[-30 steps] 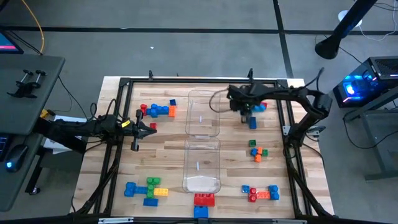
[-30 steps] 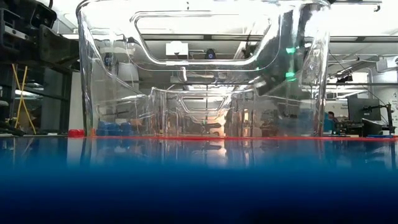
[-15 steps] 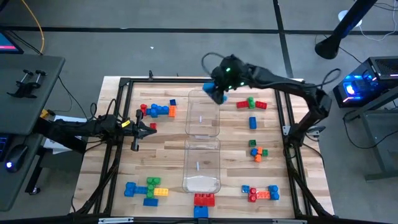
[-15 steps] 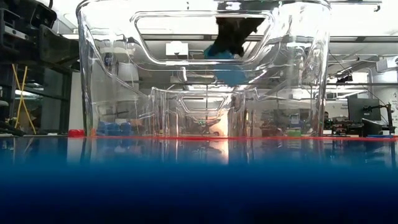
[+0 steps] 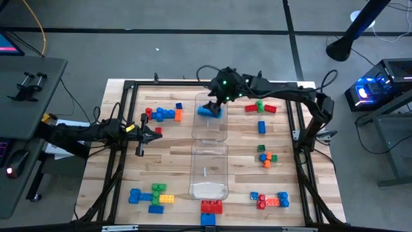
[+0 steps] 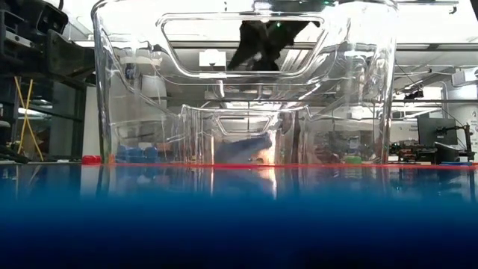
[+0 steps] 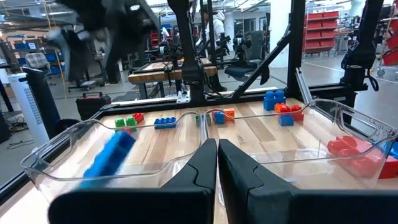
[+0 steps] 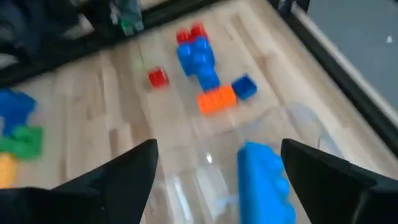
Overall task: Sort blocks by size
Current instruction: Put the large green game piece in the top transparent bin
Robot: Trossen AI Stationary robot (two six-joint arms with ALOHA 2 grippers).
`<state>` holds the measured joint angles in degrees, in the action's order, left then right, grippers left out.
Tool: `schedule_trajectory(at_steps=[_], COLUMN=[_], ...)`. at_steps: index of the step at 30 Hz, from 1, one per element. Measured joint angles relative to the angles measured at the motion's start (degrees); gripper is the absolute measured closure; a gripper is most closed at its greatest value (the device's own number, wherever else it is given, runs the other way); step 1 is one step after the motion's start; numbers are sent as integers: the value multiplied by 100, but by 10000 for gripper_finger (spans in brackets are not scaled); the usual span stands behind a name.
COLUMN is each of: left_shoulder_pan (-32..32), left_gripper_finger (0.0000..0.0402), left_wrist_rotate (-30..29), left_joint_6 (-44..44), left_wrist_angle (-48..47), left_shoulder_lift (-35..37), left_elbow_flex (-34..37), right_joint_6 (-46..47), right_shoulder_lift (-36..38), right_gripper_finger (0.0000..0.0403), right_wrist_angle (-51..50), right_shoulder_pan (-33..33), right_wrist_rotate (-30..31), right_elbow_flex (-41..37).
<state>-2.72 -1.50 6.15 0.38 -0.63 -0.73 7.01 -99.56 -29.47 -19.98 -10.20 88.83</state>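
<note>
Blue brick [image 8: 264,177] falls loose into clear bin [image 5: 209,132], directly beneath spread jaws of right gripper [image 5: 215,103]; already let go. Left gripper [image 5: 156,132] closed, empty, parked well aside.

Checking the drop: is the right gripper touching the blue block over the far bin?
Apart. The right wrist view shows the blue block falling free between the right gripper's spread fingers, with a gap on both sides, above the far bin.
</note>
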Motion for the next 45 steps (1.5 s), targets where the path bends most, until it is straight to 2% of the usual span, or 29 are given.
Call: schedule_trajectory(at_steps=[4,11,15,18,23,25,29,31,34,35,40,45], left_shoulder_pan=[0,0,0,0,0,0,0,5,14,29,173,368], left_gripper_finger=[396,396,396,396,396,396,396,396,396,396,373,317], left_wrist_rotate=[0,-2,-24,-30,-206,-276,-558,-1151,-2343,-2549,-2510,-2204], left_joint_6=[0,2,-27,-607,-2270,-2950,-4873,-5052,-5204,-5212,-5582,-5226], left_wrist_angle=[0,0,53,59,211,525,1441,1647,1712,1712,1607,706], left_shoulder_lift=[-2,-2,-16,-17,-17,-17,-13,-15,-57,-102,-623,-1382], left_elbow_flex=[0,1,2,2,3,4,4,4,4,4,-41,-732], right_joint_6=[-7,-30,406,1053,1670,1808,1888,1737,1641,1611,1503,1541], right_shoulder_lift=[170,219,237,226,248,254,252,254,254,248,8,-336], right_gripper_finger=[61,65,65,65,65,67,78,84,92,94,102,106], right_wrist_angle=[-525,-2316,-3785,-4340,-4001,-3563,-2947,-2732,-2453,-2332,-2221,-2020], right_shoulder_pan=[-36,-32,-150,-467,-1606,-2134,-2874,-3033,-3156,-3161,-3076,-2989], right_wrist_rotate=[86,669,1338,1578,1586,1384,926,1025,1062,1064,1070,1166], right_elbow_flex=[671,1542,1375,770,-548,-971,-1603,-1800,-2049,-2091,-2163,-2161])
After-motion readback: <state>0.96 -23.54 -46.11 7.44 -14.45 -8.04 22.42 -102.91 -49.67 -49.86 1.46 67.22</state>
